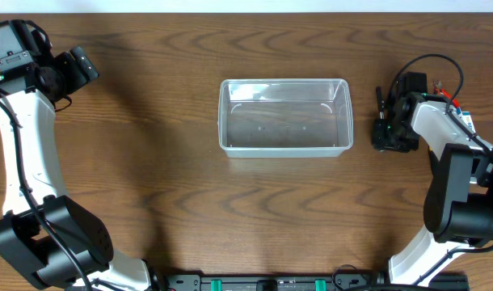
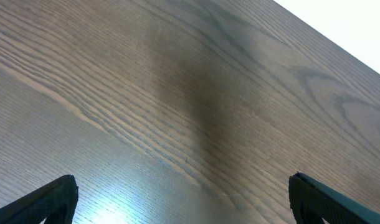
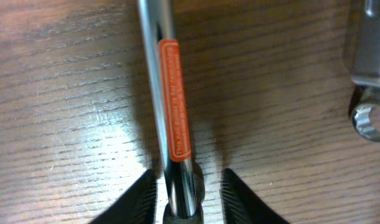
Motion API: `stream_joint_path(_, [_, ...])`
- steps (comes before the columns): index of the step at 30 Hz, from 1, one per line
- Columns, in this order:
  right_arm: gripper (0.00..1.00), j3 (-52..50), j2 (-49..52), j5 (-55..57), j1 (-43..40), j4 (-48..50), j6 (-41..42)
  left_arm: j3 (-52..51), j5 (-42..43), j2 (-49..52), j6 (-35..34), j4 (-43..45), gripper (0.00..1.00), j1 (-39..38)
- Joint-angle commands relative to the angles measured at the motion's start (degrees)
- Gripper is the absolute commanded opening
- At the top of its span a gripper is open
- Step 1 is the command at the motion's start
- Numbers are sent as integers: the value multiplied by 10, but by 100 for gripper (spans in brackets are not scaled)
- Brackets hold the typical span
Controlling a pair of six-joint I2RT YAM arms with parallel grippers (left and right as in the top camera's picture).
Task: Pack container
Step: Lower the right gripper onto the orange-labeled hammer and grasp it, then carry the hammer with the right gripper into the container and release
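The clear plastic container [image 1: 283, 117] stands empty in the middle of the table. My right gripper [image 1: 384, 131] is low over the table just right of it. In the right wrist view its fingers [image 3: 189, 193] are open and straddle a chrome tool shaft [image 3: 154, 74] with an orange label [image 3: 177, 99]. The shaft lies on the wood with a small gap to each finger, and its chrome end sits between them. My left gripper [image 1: 78, 66] is at the far left, open wide and empty [image 2: 184, 199] over bare wood.
A silver metal tool [image 3: 369, 68] lies to the right of the shaft. A small blue-and-white packet [image 1: 468, 121] and red-tipped items [image 1: 452, 95] sit behind my right arm near the table's right edge.
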Motion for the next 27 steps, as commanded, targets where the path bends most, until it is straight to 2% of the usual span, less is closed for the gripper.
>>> stream_joint_path(1, [25, -4, 3, 8, -2, -3, 13, 8, -5, -4, 3, -2, 98, 1])
stream_joint_path(4, [18, -4, 4, 7, -2, -5, 12, 8, -5, -4, 3, -2, 98, 1])
stream_joint_path(9, [1, -4, 4, 7, -2, -9, 12, 8, -5, -4, 3, -2, 98, 1])
stream_joint_path(19, [1, 31, 1, 7, -1, -18, 16, 8, -5, -4, 3, -2, 98, 1])
stream_joint_path(27, [1, 237, -2, 8, 6, -109, -26, 8, -5, -4, 3, -2, 98, 1])
